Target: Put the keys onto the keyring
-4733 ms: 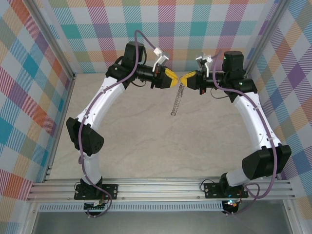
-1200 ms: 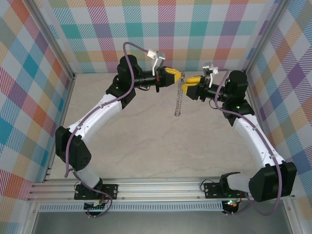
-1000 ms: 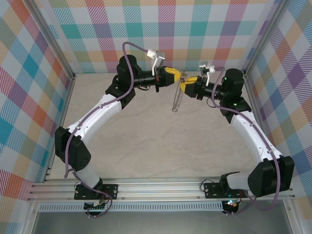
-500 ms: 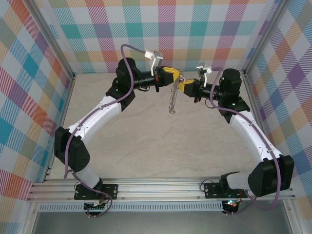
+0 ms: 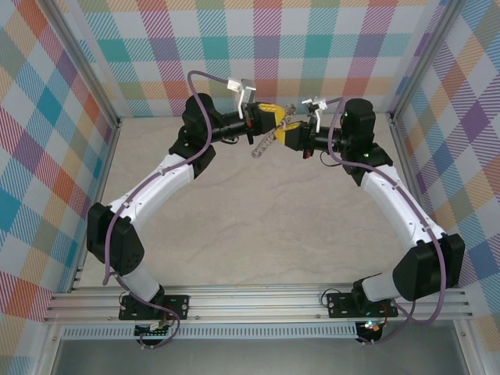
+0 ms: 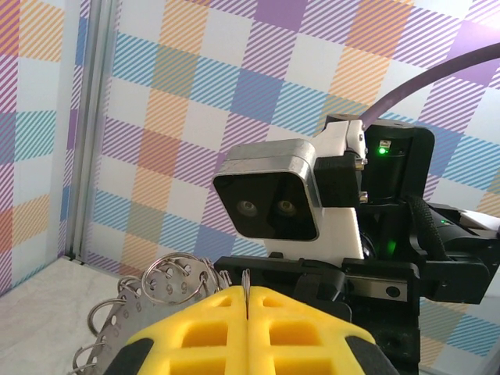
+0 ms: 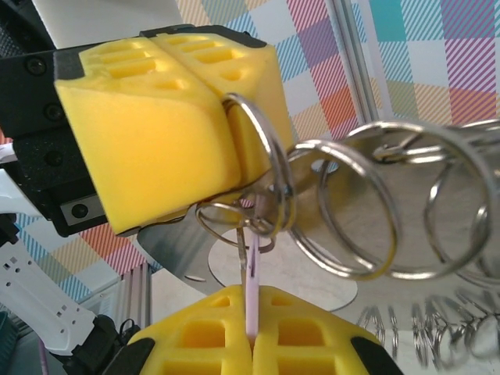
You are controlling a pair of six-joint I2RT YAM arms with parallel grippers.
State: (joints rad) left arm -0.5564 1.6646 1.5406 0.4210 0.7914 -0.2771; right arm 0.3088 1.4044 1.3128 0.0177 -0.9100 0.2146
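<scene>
Grippers tip to tip above the back of the table (image 5: 234,226). Left gripper (image 5: 278,119) clamped on the keyring (image 5: 262,144), which hangs slantwise in the air. Right gripper (image 5: 291,133) pinches the lilac key (image 7: 253,273), its top among the small loops (threaded or not: cannot tell).

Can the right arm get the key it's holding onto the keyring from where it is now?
Probably yes. The right gripper is shut on the key, whose upper end appears to sit among the small loops of the keyring, held up close by the shut left gripper. Nothing stands between them.
</scene>
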